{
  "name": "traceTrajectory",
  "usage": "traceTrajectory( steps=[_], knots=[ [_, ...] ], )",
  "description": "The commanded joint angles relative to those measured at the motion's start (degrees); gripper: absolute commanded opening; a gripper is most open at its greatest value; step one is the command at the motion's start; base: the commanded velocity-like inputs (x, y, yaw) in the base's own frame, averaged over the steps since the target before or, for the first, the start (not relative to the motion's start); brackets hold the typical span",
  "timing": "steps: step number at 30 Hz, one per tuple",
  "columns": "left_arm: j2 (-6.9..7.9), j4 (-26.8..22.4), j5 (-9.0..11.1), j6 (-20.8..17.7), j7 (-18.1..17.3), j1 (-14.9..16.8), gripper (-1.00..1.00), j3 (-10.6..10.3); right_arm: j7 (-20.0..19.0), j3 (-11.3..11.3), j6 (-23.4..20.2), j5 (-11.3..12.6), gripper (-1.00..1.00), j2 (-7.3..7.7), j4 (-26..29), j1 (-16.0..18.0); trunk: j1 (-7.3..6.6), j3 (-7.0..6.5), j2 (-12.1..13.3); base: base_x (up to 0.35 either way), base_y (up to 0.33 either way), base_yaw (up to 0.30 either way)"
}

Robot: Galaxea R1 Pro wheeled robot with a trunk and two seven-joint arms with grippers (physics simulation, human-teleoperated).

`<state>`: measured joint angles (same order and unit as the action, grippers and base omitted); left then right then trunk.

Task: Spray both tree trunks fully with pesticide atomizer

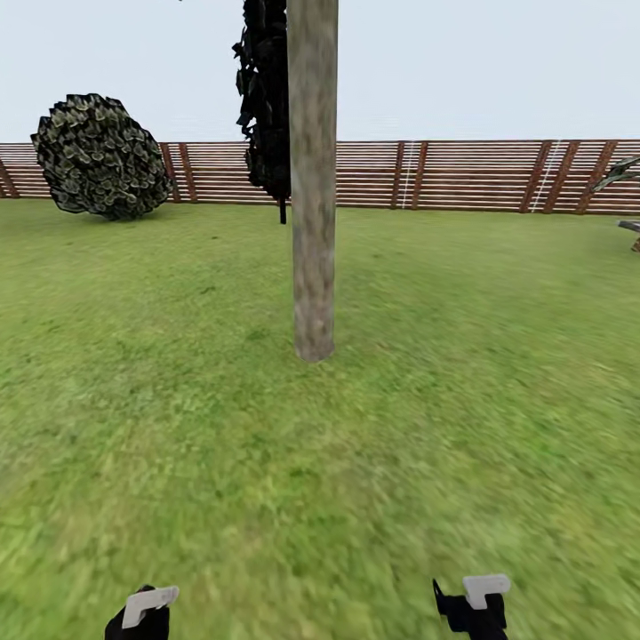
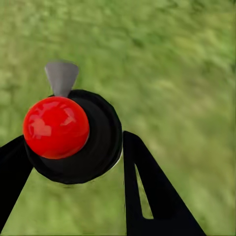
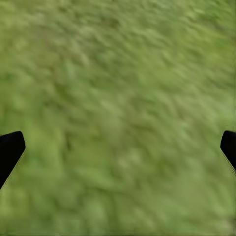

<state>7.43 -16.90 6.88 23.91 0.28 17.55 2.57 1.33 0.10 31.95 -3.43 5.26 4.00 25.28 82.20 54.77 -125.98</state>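
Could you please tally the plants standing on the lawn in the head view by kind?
Thick bare tree trunk: 1
Dark narrow tree: 1
Round bush: 1
Total: 3

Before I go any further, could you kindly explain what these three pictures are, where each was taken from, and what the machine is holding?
This is a simulated wheeled robot with two arms. The head view looks forward and down over a lawn: a thick tree trunk stands ahead, with a round bush and a slatted wooden fence behind. The other two pictures come from cameras near each hand, looking along its fingers. The left hand is closed around the pesticide atomizer, a black bottle with a red cap and a grey nozzle. The right hand is open and empty over the grass.
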Motion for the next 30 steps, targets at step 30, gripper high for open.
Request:
traceTrajectory(
  steps=[30],
  knots=[
    [-0.13, 0.2, 0.4, 0.1, 0.0, 0.0, -1.00, -0.1, 0.1, 0.0, 0.1, -0.4, 1.00, 0.02, 0.0, 0.0, 0.02, 0.05, 0.0, 0.339, 0.000, 0.000]
  ],
)
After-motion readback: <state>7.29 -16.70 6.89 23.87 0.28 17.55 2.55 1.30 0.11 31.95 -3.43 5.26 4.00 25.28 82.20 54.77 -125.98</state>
